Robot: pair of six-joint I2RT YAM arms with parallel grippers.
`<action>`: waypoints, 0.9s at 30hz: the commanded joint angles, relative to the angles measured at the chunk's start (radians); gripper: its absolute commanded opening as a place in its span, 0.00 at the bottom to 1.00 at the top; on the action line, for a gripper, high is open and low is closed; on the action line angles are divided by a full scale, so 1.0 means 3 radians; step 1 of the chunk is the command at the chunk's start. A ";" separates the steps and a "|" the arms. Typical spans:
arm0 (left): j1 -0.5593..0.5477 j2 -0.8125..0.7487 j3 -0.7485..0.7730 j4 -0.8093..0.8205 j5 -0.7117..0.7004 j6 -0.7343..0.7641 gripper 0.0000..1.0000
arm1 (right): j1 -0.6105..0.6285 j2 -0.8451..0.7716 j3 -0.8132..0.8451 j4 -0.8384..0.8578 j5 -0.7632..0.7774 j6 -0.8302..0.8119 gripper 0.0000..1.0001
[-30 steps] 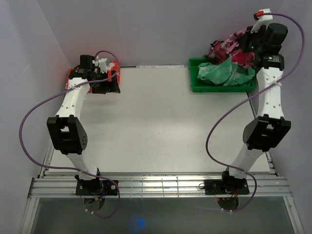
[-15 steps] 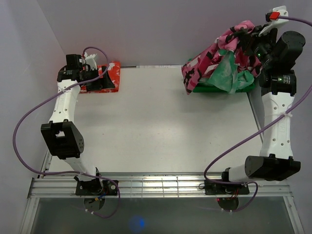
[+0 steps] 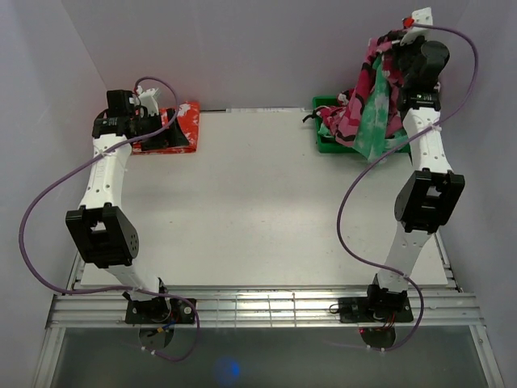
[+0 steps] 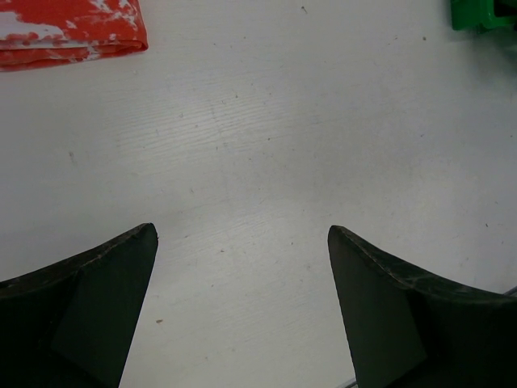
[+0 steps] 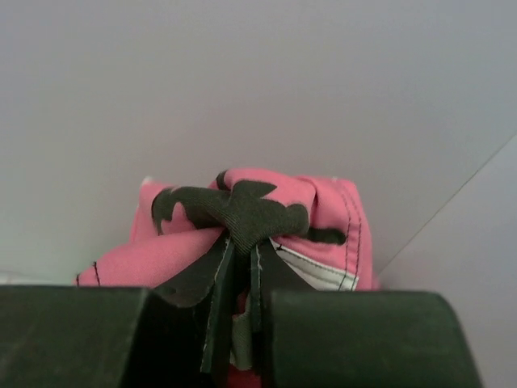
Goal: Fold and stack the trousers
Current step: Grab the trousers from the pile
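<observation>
The trousers (image 3: 369,87), pink camouflage with black and white patches, hang in a bunch from my right gripper (image 3: 396,50), raised above the green bin (image 3: 323,139) at the back right. In the right wrist view the jaws are shut on a fold of the trousers (image 5: 258,212), the gripper (image 5: 241,246) pinching pink and black cloth. A green garment (image 3: 378,123) hangs tangled with the trousers, partly lifted from the bin. My left gripper (image 4: 242,234) stands open over bare table, at the back left in the top view (image 3: 179,139).
A folded orange-red garment (image 3: 179,121) with white splotches lies at the back left, beside the left gripper; it also shows as an orange-red garment (image 4: 69,32) at the upper left in the left wrist view. Grey walls close in at the left, back and right.
My right arm has lifted the trousers up out of the bin and swung them; they now hang in a narrower bunch. The green garment came up with them. The left arm drew back slightly.
</observation>
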 commanded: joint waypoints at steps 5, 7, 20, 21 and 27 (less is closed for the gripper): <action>-0.0005 0.0118 0.0149 -0.0064 -0.0186 0.0078 0.98 | 0.0189 -0.0495 -0.1445 -0.0178 -0.0714 0.0002 0.08; -0.0005 0.0159 0.0164 -0.0090 -0.0196 0.0078 0.98 | 0.0195 -0.0372 -0.1369 -0.0510 -0.0770 0.0161 0.11; -0.0005 0.0405 0.0292 -0.0131 -0.0247 0.0196 0.98 | -0.0137 0.0457 0.0191 -0.0492 0.0252 0.0105 0.71; 0.0000 0.0425 0.0297 -0.0131 -0.0242 0.0196 0.98 | -0.0173 0.0431 0.0161 -0.0425 0.0257 0.0105 0.78; -0.0005 0.0497 0.0303 -0.0136 -0.0263 0.0216 0.98 | -0.0357 0.0400 0.0032 -0.0148 0.0467 0.0034 0.99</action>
